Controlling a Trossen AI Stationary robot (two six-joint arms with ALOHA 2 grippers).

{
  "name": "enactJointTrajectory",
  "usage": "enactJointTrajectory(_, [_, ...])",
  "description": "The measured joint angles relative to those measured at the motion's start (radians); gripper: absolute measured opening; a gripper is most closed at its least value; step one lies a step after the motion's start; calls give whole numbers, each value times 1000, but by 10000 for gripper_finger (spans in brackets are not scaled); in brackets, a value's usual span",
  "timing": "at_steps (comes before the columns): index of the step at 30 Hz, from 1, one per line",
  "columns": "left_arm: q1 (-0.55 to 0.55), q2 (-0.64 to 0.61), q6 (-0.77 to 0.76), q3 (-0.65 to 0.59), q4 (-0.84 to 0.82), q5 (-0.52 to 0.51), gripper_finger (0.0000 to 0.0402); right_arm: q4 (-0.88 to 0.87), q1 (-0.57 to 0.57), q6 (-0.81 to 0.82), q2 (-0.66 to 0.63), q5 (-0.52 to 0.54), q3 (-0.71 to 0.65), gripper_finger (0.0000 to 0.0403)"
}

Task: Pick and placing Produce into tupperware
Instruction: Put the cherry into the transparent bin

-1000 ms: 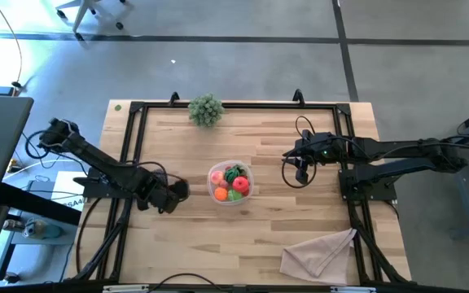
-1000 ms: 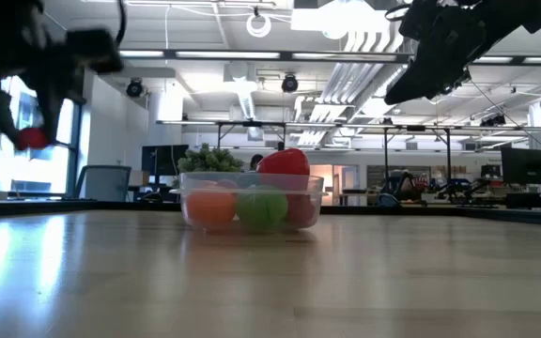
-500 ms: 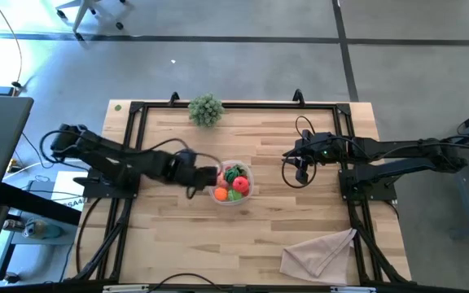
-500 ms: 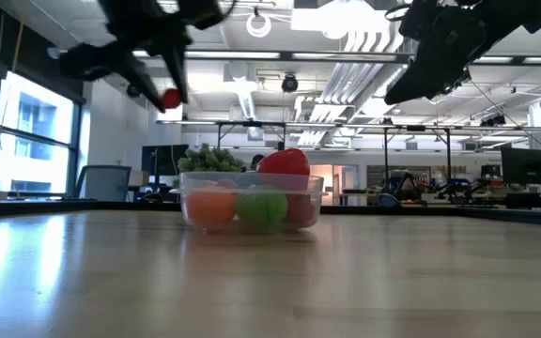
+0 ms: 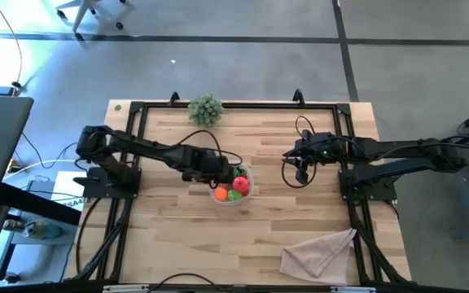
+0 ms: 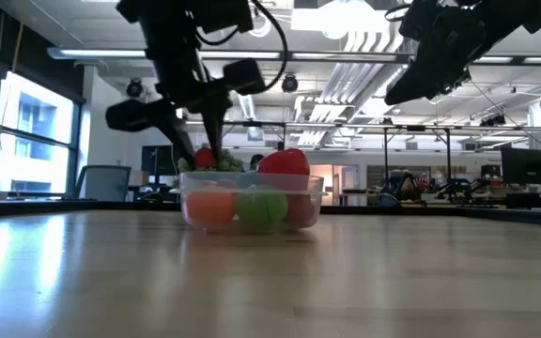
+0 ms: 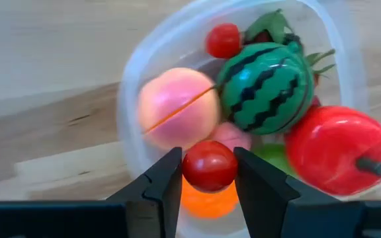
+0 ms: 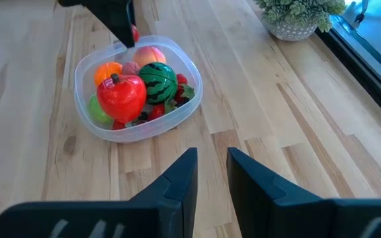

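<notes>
**Left wrist view: small red fruit arriving over the tub**

Left gripper [image 7: 208, 173], having swung across from the counter's left side within the last second, is now hanging over the plastic tub [image 5: 231, 182], pinching a small red fruit [image 7: 210, 165] above the peach, watermelon and apple already inside. Release looks like the remaining step. Right gripper [image 8: 211, 173] is waiting near the counter's right edge, holding nothing, its fingers standing narrowly apart.

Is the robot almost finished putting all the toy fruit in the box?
Nearly. The tupperware already holds a red apple, a watermelon, a peach and more. The left tool is shut on a small red tomato above the container. No other produce shows on the table, so only the drop is left. The right tool waits nearby.
</notes>
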Motion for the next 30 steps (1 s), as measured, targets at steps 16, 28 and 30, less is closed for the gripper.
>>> enactJointTrajectory(16, [-1, 56, -4, 1, 21, 37, 120, 1, 0, 0, 0, 0, 0, 71])
enactJointTrajectory(28, [-1, 56, -5, 1, 18, 37, 148, 1, 0, 0, 0, 0, 0, 71])
enactJointTrajectory(30, [-1, 56, -5, 1, 19, 37, 157, 2, 0, 0, 0, 0, 0, 71])
